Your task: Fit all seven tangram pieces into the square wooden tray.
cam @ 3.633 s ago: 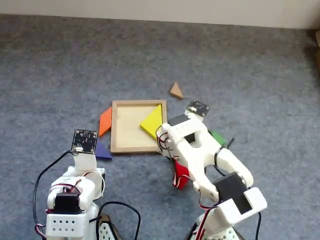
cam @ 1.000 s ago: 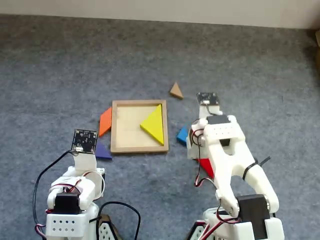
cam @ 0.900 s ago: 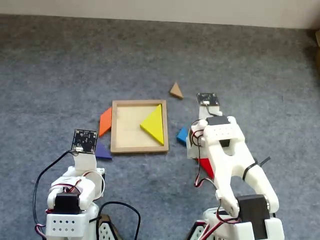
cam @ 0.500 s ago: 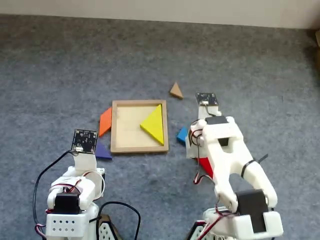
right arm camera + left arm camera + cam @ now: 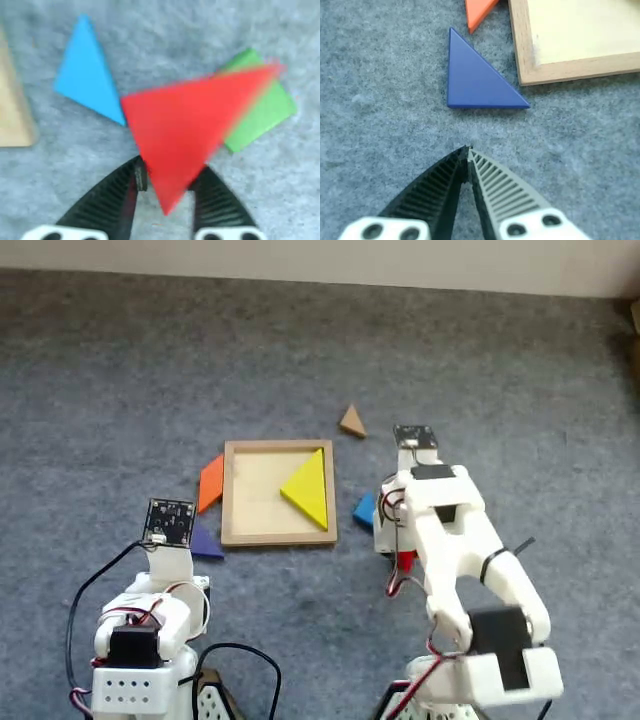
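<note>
SQUARE WOODEN TRAY, ONE PIECE IN: The square wooden tray lies on a grey carpet, seen from the high view. It holds a single piece, a yellow triangle, which sits in the tray's 3 o'clock half with one long edge against that wall.

The other six pieces are outside the rim. An orange piece lies just beside the tray at 9 o'clock. A dark blue triangle lies just off the 7 o'clock corner, and a small brown triangle sits apart at 1 o'clock. A light blue triangle lies near the rim at 4 o'clock.

Just beyond it, also at the tray's 4 o'clock, is the red triangle. The right gripper pinches it by one corner, a dark finger on either side. In the right wrist view the red triangle's far corner overlaps a green piece, and another corner lies just beside the light blue triangle.

The right arm stretches over this spot from the near edge of the carpet. The left arm stands at the tray's 7 o'clock. The left gripper has its two fingers pressed together with nothing between them. It is poised over bare carpet near the dark blue triangle and does not touch it.
</note>
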